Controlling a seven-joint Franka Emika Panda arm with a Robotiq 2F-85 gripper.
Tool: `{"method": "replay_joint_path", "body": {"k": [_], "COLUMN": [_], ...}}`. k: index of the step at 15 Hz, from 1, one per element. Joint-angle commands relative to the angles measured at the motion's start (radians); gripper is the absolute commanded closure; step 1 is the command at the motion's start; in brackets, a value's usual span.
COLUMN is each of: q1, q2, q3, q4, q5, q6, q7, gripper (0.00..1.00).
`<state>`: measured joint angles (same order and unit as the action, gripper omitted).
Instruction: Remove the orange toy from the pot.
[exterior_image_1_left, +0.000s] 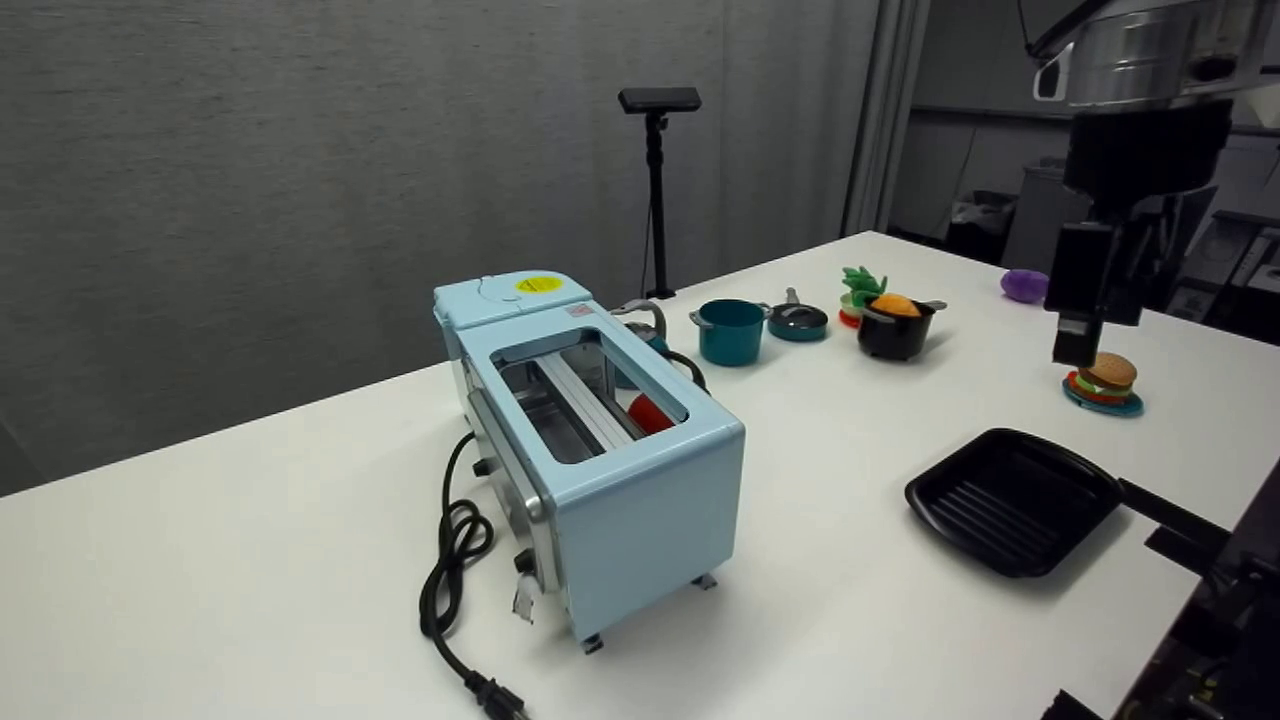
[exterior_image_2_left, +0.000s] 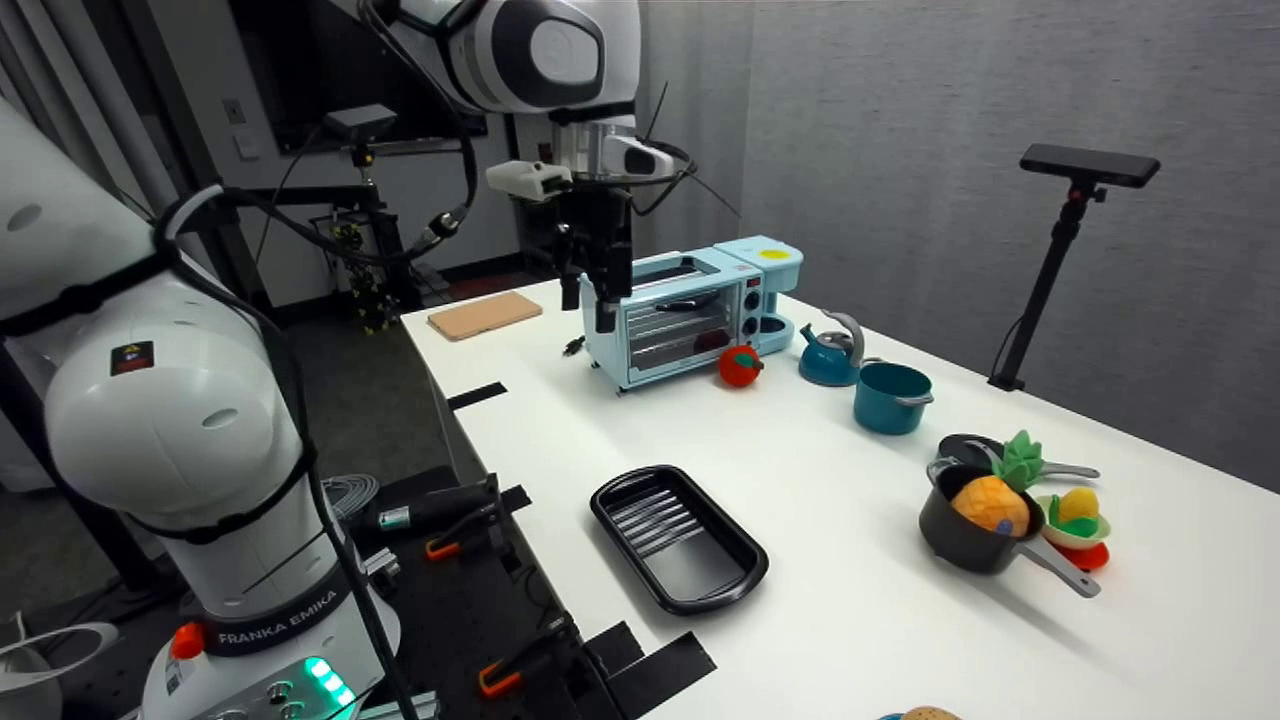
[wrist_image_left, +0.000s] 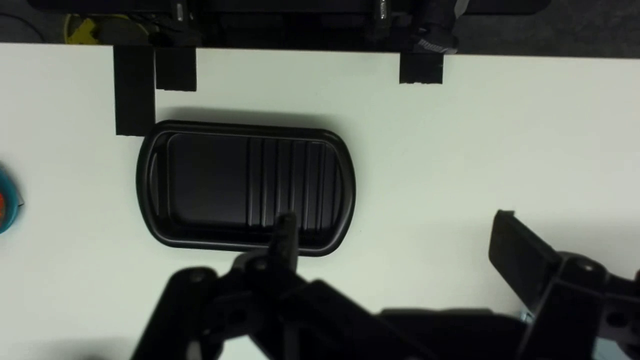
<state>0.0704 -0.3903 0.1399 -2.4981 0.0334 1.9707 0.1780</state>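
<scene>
The orange toy (exterior_image_1_left: 897, 306) (exterior_image_2_left: 988, 502) is roundish and sits inside the dark pot (exterior_image_1_left: 890, 340) (exterior_image_2_left: 962, 545), its top showing above the rim in both exterior views. Green leaves (exterior_image_2_left: 1020, 462) stick up right beside it; I cannot tell whether they are part of it. The pot stands upright on the white table, with a grey handle. My gripper (exterior_image_1_left: 1098, 330) (exterior_image_2_left: 588, 308) is open and empty, high above the table and far from the pot. In the wrist view its fingers (wrist_image_left: 395, 215) are wide apart beside the black tray; the toy and pot are out of that view.
The black baking tray (exterior_image_2_left: 680, 540) lies near the table's robot-side edge. The pale blue toaster (exterior_image_1_left: 640, 530) stands away from the gripper. A red tomato toy (exterior_image_2_left: 740, 366), teal kettle (exterior_image_2_left: 830, 358), teal pot (exterior_image_2_left: 890, 400), lidded pan (exterior_image_1_left: 797, 322), fruit bowl (exterior_image_2_left: 1075, 515) and burger toy (exterior_image_1_left: 1105, 380) stand around.
</scene>
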Motion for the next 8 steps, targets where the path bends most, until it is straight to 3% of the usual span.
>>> {"method": "replay_joint_path", "body": {"k": [1, 4, 8], "q1": [-0.053, -0.079, -0.062], "q2": [0.065, 0.102, 0.084], "q3": [-0.031, -0.051, -0.059], "q4": [0.056, 0.093, 0.061], "q5": [-0.052, -0.06, -0.041], "q6": [0.043, 0.058, 0.052], "q7": [0.044, 0.084, 0.034], "gripper": [0.0, 0.0, 0.0]}}
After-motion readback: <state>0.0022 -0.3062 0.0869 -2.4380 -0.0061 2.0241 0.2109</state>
